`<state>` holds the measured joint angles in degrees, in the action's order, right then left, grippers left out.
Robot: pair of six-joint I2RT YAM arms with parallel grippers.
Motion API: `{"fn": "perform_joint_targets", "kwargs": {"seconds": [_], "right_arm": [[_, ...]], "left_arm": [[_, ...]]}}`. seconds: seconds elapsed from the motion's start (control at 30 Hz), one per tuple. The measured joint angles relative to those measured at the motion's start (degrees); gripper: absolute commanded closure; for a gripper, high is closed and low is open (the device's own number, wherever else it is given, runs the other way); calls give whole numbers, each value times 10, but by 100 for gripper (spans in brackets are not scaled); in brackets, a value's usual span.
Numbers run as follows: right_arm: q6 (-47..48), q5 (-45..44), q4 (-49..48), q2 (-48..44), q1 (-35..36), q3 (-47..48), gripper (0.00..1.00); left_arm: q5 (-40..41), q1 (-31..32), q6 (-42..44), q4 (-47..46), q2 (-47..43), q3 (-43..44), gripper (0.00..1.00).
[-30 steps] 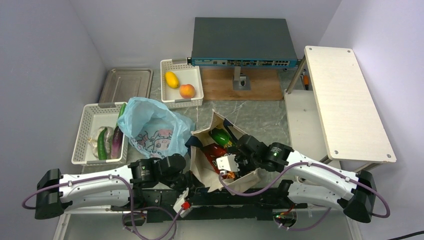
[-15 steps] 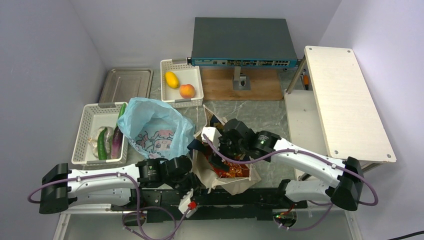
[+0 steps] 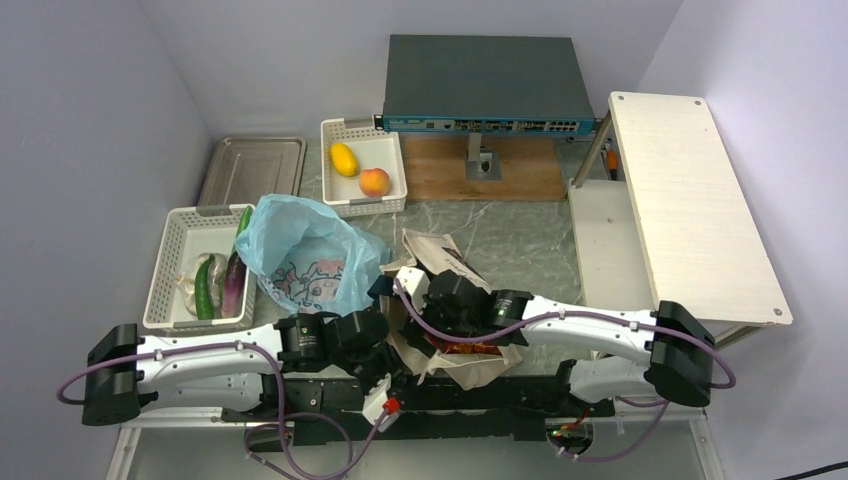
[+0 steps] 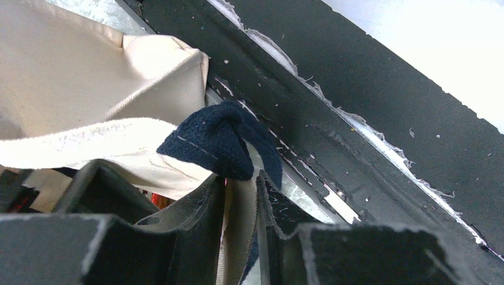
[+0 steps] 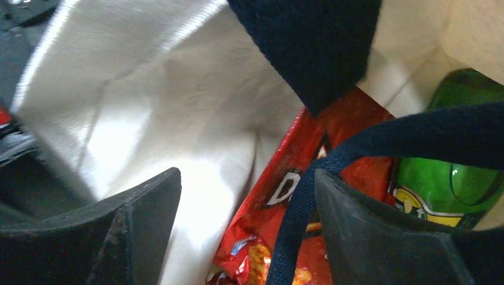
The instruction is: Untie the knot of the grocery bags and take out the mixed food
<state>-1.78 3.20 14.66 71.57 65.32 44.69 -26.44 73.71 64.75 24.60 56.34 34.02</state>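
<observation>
The light-blue grocery bag [image 3: 310,255] stands crumpled at centre left; I see no knot on it. The beige tote [image 3: 455,360] sags beside it. My left gripper [image 3: 385,345] is shut on the tote's rim [image 4: 238,196], just below its dark strap [image 4: 220,139]. My right gripper [image 5: 246,202] is open inside the tote, over the red Doritos bag [image 5: 297,178], with a green item [image 5: 451,178] beside it and a dark strap [image 5: 309,196] crossing between the fingers. The yellow fruit [image 3: 343,158], orange fruit [image 3: 374,182], cucumber [image 3: 204,288] and aubergine [image 3: 233,285] lie in baskets.
A white basket [image 3: 362,205] stands at the back and another [image 3: 165,270] on the left, with a metal tray [image 3: 252,170] behind it. A network switch [image 3: 485,85] on a wooden board [image 3: 485,170] and a white shelf [image 3: 690,200] stand at the right.
My right gripper has moved left. The tote has sagged and now hides the green item in the top view. My left gripper has barely moved.
</observation>
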Motion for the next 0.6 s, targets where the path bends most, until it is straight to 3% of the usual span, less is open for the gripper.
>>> {"fn": "perform_joint_targets", "kwargs": {"seconds": [0.1, 0.2, 0.3, 0.37, 0.6], "right_arm": [[-1, -38, -39, 4, 5, -29, 26], [4, -74, -58, 21, 6, -40, 39], [15, -95, -58, 26, 6, -40, 35], [20, -105, -49, 19, 6, -37, 23], [25, -90, 56, -54, -14, 39, 24]], "left_arm": [[2, 0, -1, 2, 3, 3, 70], [5, 0, -5, 2, 3, 5, 71], [8, 0, -6, 2, 3, 6, 71], [9, 0, -6, 2, 3, 6, 71], [9, 0, -5, 3, 6, 7, 72]]}}
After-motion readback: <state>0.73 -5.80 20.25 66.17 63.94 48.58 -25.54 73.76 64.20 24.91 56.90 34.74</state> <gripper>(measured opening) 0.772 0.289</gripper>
